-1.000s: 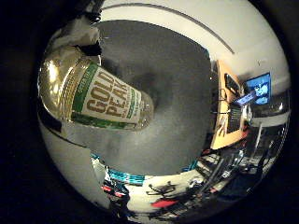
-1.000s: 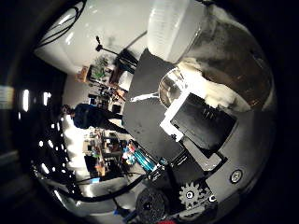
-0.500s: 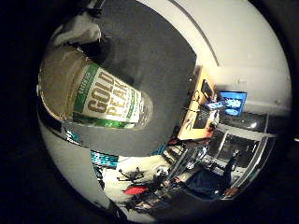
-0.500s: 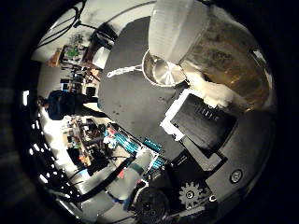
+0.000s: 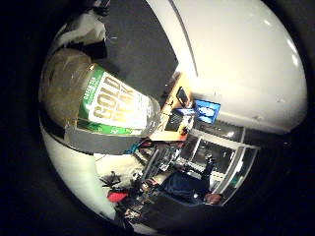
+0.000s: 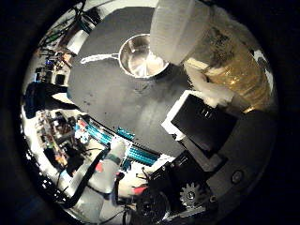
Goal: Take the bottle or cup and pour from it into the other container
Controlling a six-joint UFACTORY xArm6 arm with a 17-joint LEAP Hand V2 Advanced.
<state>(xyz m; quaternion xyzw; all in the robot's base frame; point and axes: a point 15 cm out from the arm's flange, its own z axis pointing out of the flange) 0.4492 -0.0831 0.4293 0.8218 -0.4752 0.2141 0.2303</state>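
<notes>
My right hand (image 6: 202,120) is shut on a clear bottle (image 5: 98,93) with a green and white label, which fills much of the right little finger side palm view. The right thumb side palm view shows the bottle's amber contents (image 6: 234,70) and its white top end (image 6: 178,28), tilted. That end reaches over the rim of a shiny metal saucepan (image 6: 141,56). The saucepan stands on the dark table (image 6: 122,98) with its handle (image 6: 98,58) pointing away from the bottle. I cannot tell whether liquid is flowing.
The table's edge (image 6: 112,131) runs close below the hand. Beyond it lies a cluttered room with shelves and equipment (image 6: 66,141). A desk with a lit monitor (image 5: 207,108) stands by the white wall (image 5: 236,49).
The hand has swung and tilted with the bottle held in it. The saucepan now lies right by the bottle's white top end, where before it was farther off.
</notes>
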